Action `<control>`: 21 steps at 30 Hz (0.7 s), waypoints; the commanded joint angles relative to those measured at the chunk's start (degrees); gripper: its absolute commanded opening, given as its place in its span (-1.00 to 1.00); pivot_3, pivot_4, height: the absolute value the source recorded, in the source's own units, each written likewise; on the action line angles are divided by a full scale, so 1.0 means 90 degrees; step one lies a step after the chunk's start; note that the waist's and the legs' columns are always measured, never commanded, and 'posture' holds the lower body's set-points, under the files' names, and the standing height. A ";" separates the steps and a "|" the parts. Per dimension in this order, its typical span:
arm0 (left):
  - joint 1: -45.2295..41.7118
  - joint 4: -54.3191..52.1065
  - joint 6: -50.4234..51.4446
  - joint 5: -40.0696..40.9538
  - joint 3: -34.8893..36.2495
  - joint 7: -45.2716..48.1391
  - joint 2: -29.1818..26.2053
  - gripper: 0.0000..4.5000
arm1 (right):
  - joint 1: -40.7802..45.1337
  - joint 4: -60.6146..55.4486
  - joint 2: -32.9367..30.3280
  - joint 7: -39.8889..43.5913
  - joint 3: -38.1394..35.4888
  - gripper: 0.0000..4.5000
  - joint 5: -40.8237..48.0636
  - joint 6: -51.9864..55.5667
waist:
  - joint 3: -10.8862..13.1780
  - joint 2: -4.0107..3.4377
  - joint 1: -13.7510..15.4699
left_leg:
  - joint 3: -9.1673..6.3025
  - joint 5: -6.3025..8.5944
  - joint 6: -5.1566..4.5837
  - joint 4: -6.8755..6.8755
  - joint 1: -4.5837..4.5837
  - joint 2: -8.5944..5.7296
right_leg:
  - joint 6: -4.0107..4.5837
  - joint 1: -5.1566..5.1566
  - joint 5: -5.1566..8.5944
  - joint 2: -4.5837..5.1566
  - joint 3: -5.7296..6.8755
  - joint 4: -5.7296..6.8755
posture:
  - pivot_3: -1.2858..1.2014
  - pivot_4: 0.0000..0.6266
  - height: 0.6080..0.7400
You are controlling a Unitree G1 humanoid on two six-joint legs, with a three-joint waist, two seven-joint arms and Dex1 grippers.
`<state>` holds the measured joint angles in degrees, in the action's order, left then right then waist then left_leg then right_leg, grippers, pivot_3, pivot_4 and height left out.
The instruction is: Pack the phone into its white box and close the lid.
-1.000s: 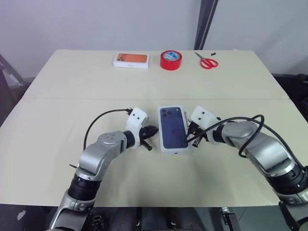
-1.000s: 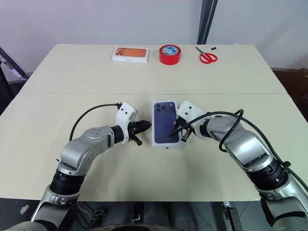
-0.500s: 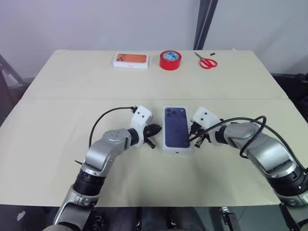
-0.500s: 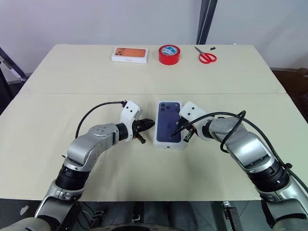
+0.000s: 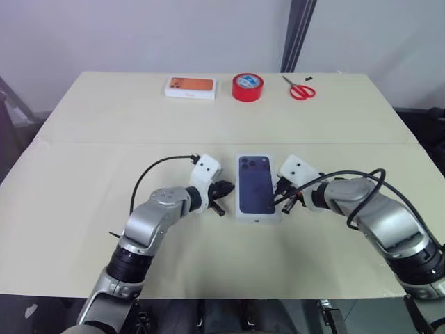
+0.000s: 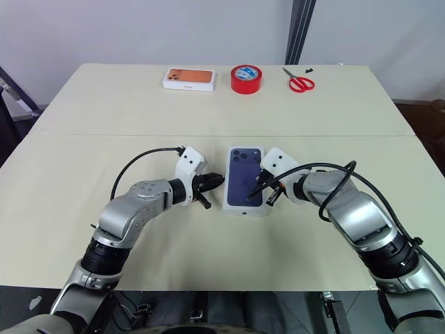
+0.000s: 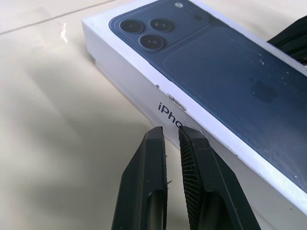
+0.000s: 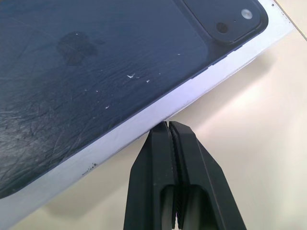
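The lid (image 5: pixel 255 188) with its printed phone is sitting down over the white box at the table's (image 5: pixel 104 125) center, so packing is looking nearly finished. The left gripper (image 7: pixel 171 135), fingers nearly together and holding nothing, is pressing at the lid's nine o'clock side, while the right gripper (image 8: pixel 169 127), fingers fully together and empty, is pushing at three o'clock.

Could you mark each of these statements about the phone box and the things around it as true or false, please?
1. The lid with the dark blue phone print sits on the white box. True.
2. The right gripper is wide open. False: its fingers are shut, tips at the lid's edge.
3. The left gripper is at the box's left side. True.
4. The red tape roll lies between the two grippers. False: it sits at the far side of the table, between the orange-pictured box and the scissors.
5. The scissors have blue handles. False: they are red.
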<state>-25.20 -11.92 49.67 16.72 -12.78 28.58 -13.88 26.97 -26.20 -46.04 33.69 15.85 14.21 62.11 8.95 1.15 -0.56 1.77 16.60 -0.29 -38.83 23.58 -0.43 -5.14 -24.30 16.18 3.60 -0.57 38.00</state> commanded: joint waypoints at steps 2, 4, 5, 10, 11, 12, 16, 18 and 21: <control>-0.0117 -0.0133 -0.0108 0.0057 -0.0186 0.0104 0.0127 -0.75 | 0.0003 -0.0271 0.0035 0.0048 -0.0082 -0.97 -0.0005 -0.0057 | 0.0000 0.0000 0.0001 | 0.0000 0.0000 0.0000 -0.0001 0.0000 0.0000 | 0.0000 0.0000 0.0000 0.0000 0.0000 0.0000 | 0.03 -0.52 0.77; -0.0136 -0.0145 -0.0096 0.0056 -0.0224 0.0125 0.0140 -0.75 | -0.0002 -0.0286 0.0019 0.0055 -0.0115 -0.97 0.0000 -0.0039 | 0.0000 0.0000 0.0003 | 0.0000 0.0000 0.0000 -0.0001 0.0000 0.0000 | 0.0000 0.0000 0.0000 0.0000 0.0000 0.0000 | 0.03 -0.52 0.77; -0.0139 -0.0154 -0.0091 0.0052 -0.0247 0.0137 0.0144 -0.75 | -0.0016 -0.0301 0.0008 0.0058 -0.0130 -0.97 0.0000 -0.0033 | 0.0000 0.0000 0.0004 | 0.0000 0.0000 -0.0001 -0.0002 0.0001 0.0000 | 0.0000 0.0000 0.0000 0.0000 0.0000 0.0000 | 0.03 -0.52 0.77; -0.0165 -0.0113 -0.0087 0.0017 -0.0305 0.0154 0.0141 -0.75 | -0.0106 -0.0377 -0.0052 0.0079 -0.0180 -0.97 -0.0013 0.0032 | 0.0000 0.0000 0.0014 | 0.0000 0.0001 -0.0001 -0.0004 0.0001 0.0000 | 0.0000 0.0001 0.0000 0.0000 0.0000 0.0000 | 0.03 -0.52 0.77; -0.0174 -0.0091 -0.0083 0.0002 -0.0318 0.0151 0.0135 -0.75 | -0.0123 -0.0383 -0.0068 0.0084 -0.0183 -0.97 -0.0014 0.0063 | 0.0000 0.0000 0.0014 | -0.0001 0.0001 -0.0002 -0.0004 0.0001 0.0000 | 0.0000 0.0002 0.0000 0.0000 0.0000 0.0000 | 0.03 -0.52 0.77; -0.0180 -0.0065 -0.0088 -0.0012 -0.0329 0.0151 0.0129 -0.75 | -0.0140 -0.0380 -0.0091 0.0084 -0.0175 -0.97 -0.0034 0.0071 | 0.0000 0.0000 0.0013 | 0.0000 0.0002 -0.0002 -0.0004 0.0001 0.0000 | 0.0000 0.0002 0.0000 0.0000 0.0000 0.0000 | 0.03 -0.52 0.77; -0.0177 -0.0019 -0.0102 -0.0060 -0.0348 0.0153 0.0111 -0.75 | -0.0176 -0.0356 -0.0113 0.0086 -0.0184 -0.97 -0.0079 0.0088 | 0.0000 0.0000 0.0014 | -0.0001 0.0002 -0.0003 -0.0005 0.0001 0.0000 | 0.0000 0.0002 0.0000 0.0000 0.0000 0.0000 | 0.03 -0.52 0.77; -0.0178 -0.0041 -0.0118 -0.0064 -0.0345 0.0160 0.0119 -0.75 | -0.0177 -0.0339 -0.0124 0.0092 -0.0200 -0.97 -0.0094 0.0078 | 0.0000 0.0000 0.0013 | -0.0001 0.0002 -0.0003 -0.0006 0.0001 0.0000 | 0.0000 0.0003 0.0000 0.0000 0.0000 0.0000 | 0.03 -0.52 0.77; -0.0195 -0.0112 -0.0136 -0.0039 -0.0329 0.0172 0.0142 -0.75 | -0.0148 -0.0315 -0.0140 0.0108 -0.0238 -0.97 -0.0104 0.0069 | 0.0000 0.0000 0.0012 | -0.0001 0.0002 -0.0003 -0.0006 0.0001 0.0000 | 0.0000 0.0002 0.0000 0.0000 0.0000 0.0000 | 0.03 -0.52 0.77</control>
<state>-25.62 -11.21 49.58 15.52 -14.78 28.92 -13.49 25.20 -27.05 -46.59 34.25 15.21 13.25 63.31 8.95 1.15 -0.46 1.76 16.62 -0.32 -38.88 23.59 -0.43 -5.14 -24.27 16.18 3.60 -0.57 38.00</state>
